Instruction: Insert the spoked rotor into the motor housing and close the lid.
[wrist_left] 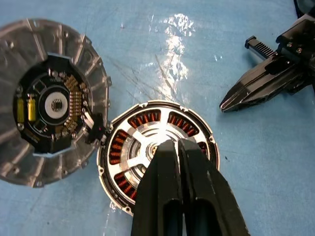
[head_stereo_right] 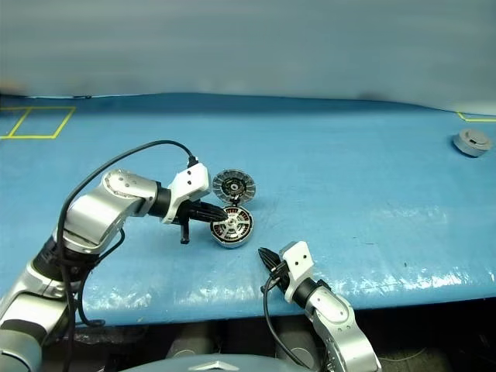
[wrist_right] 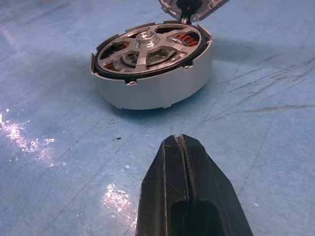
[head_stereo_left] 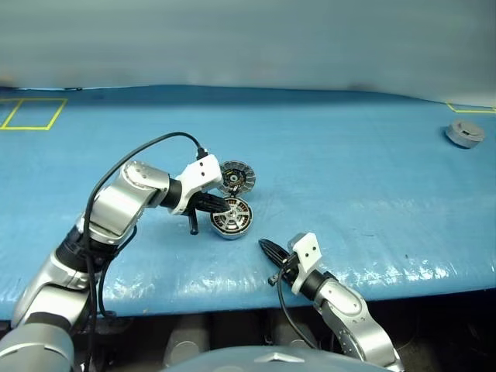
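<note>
Where copper windings show, spoked rotor sits.

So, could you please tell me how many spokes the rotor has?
6: six show around the hub of the spoked rotor seated in the motor housing.

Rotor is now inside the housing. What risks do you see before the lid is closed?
1. The shut left pincer sits over the spoked rotor; lifting carelessly might drag it out of the motor housing.
2. The lid lies fully open beside the housing; flipping it with shut fingers could slide the whole motor across the table.
</note>
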Motion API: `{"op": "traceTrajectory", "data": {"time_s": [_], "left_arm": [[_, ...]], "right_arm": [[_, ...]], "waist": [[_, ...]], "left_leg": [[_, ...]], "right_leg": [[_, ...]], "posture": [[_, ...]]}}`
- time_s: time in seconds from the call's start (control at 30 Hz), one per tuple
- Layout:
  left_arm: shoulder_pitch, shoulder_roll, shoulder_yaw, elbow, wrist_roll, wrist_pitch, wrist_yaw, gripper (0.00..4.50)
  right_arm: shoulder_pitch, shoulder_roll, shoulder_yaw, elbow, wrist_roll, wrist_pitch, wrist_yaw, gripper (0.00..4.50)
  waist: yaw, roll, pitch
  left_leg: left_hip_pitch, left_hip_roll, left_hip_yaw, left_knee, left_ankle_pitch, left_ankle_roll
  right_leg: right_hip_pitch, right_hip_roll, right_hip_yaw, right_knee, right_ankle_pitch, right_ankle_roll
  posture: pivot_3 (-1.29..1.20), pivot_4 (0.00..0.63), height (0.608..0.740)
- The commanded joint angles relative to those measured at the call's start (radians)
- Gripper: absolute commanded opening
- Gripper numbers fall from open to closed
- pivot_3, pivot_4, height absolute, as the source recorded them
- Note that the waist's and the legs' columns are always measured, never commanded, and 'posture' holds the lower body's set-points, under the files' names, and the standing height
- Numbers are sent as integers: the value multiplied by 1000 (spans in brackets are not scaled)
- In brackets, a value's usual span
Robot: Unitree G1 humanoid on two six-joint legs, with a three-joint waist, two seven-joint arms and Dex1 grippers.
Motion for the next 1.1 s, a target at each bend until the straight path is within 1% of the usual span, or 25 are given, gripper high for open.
{"op": "traceTrajectory", "data": {"time_s": [0.03,0.1,0.23,0.3,0.37,0.47,0.5,0.57,0.6,0.67,0.77,0.87,0.97,1.1], "left_arm": [[7,-67,198,-66,-89,-62,99,33],[33,-71,240,-74,-99,-101,124,33],[78,-129,343,-60,-139,-230,195,33],[52,-152,396,36,-148,-239,255,33],[21,-153,417,146,-144,-266,276,33],[-41,-142,406,353,-121,-345,252,33],[-74,-146,401,450,-103,-398,252,33],[-141,-158,393,628,-100,-472,198,33],[-171,-165,383,711,-92,-536,159,33],[-220,-164,341,843,-57,-624,77,33],[-309,-159,291,1002,-60,-577,-100,33],[-388,-169,261,1136,-43,-580,-203,33],[-451,-185,249,1238,-21,-607,-245,33],[-508,-199,241,1339,19,-651,-259,33]], "right_arm": [[-5,0,-8,-28,4,0,0,0],[-4,0,-8,-30,4,3,0,0],[-5,3,-7,-30,4,8,-3,0],[-8,6,-3,-29,5,10,0,0],[-12,7,1,-26,5,9,3,0],[-18,8,2,-20,4,6,5,0],[-17,8,3,-19,3,3,5,0],[-11,10,3,-26,-1,-1,-1,0],[-5,10,3,-32,-3,-2,-5,0],[11,10,1,-44,-6,-4,-15,0],[39,11,1,-63,-12,-6,-30,0],[78,17,1,-98,7,8,-38,0],[109,14,15,-133,28,25,-26,0],[128,1,45,-169,62,60,3,0]], "waist": [[2,0,0],[-2,0,0],[-4,1,0],[1,0,0],[1,0,0],[1,0,-1],[1,0,-1],[1,0,-1],[1,0,-1],[2,0,-1],[1,0,-1],[-3,0,0],[-5,0,0],[-10,-1,0]], "left_leg": [[0,0,0,1,0,0],[0,0,0,1,0,0],[3,0,2,0,0,0],[3,0,1,0,0,0],[3,-1,1,1,0,0],[3,-1,3,2,0,0],[3,-2,3,2,0,0],[2,-2,3,2,0,0],[2,-2,3,2,0,0],[1,-2,3,2,0,0],[-1,-3,3,1,0,1],[-1,-3,3,1,0,1],[-1,-2,3,1,0,1],[-1,-2,3,2,0,1]], "right_leg": [[0,0,0,0,0,0],[1,0,1,0,0,1],[1,1,4,0,1,1],[2,1,4,0,1,1],[3,1,5,0,1,1],[4,3,5,0,1,1],[4,3,5,0,1,1],[3,3,6,0,2,1],[3,3,6,0,2,1],[2,3,6,-1,2,2],[1,3,6,-2,2,2],[1,3,6,-2,2,2],[1,4,7,-2,2,2],[1,4,7,-1,2,2]], "posture": [[0,150,740],[0,150,740],[0,150,740],[0,150,740],[0,150,740],[0,150,740],[0,150,740],[0,150,740],[0,150,740],[0,150,740],[0,150,740],[0,150,740],[0,150,740],[0,150,740]]}}
